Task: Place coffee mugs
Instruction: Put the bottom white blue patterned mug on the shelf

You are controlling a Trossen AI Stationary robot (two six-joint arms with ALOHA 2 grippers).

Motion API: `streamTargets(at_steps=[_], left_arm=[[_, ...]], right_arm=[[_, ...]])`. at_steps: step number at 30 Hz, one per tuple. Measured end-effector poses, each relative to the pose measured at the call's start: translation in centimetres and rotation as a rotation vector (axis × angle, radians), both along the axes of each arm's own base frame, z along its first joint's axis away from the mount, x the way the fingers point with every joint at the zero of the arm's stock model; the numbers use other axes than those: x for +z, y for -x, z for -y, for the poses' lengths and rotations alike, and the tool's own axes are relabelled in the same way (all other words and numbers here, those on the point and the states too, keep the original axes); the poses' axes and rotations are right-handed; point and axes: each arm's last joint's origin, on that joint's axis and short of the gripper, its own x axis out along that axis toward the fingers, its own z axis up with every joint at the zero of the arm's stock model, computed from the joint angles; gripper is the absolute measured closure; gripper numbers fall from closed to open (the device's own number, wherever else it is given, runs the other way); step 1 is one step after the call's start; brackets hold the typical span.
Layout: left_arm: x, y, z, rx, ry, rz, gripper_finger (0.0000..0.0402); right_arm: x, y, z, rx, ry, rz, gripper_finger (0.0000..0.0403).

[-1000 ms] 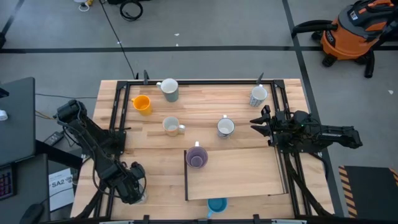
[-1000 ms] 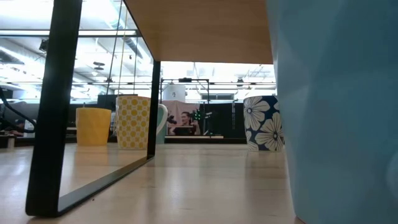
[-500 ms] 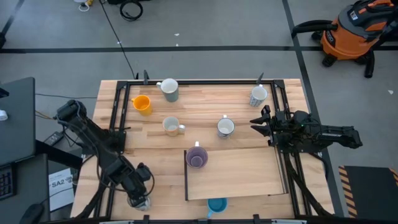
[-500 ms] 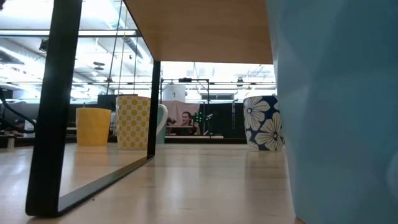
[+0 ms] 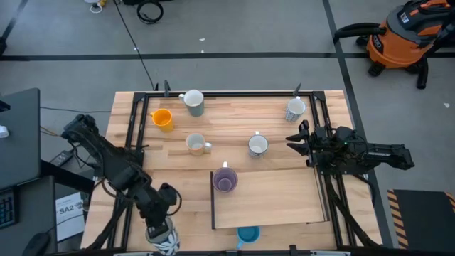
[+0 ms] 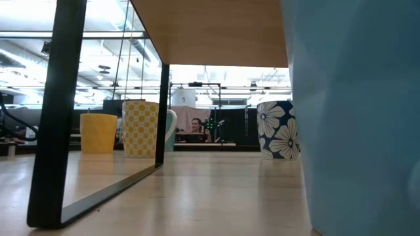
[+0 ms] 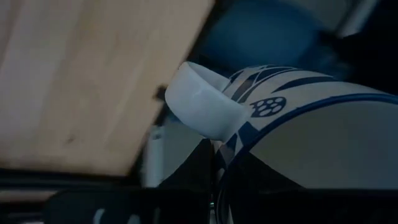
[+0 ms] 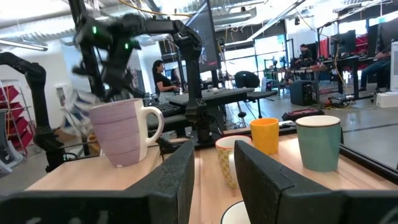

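High view: left gripper (image 5: 162,235) fingers clamp a white, blue-striped mug (image 5: 166,242), tilted; right gripper (image 5: 297,139) fingers apart, empty.

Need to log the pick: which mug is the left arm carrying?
The white mug with blue stripes, gripped by the left tool off the table's near-left edge. Every other mug stands on the wood.

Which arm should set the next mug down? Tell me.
Left. Its hand is already shut on a white mug with blue stripes at the table's near left edge; the right hand waits open and empty on the right.
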Motion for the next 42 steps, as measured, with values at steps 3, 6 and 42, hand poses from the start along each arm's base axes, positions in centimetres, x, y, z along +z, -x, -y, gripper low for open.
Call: streamTargets(at_steps=[3, 6, 42], left_arm=[[2.6, -0.8, -0.8, 0.044, 0.055, 0.067, 0.0371], [4.9, -1.6, -2.0, 0.105, 0.089, 0.14, 0.0371], [5.8, -19.0, -18.1, 0.576, 0.248, 0.156, 0.0372]], right_arm=[[0.0, 0.0, 0.0, -0.001, 0.0, 0.0, 0.0282], [0.0, 0.0, 0.0, -0.001, 0.0, 0.0, 0.0282], [0.0, 0.0, 0.0, -0.002, 0.0, 0.0, 0.0282]])
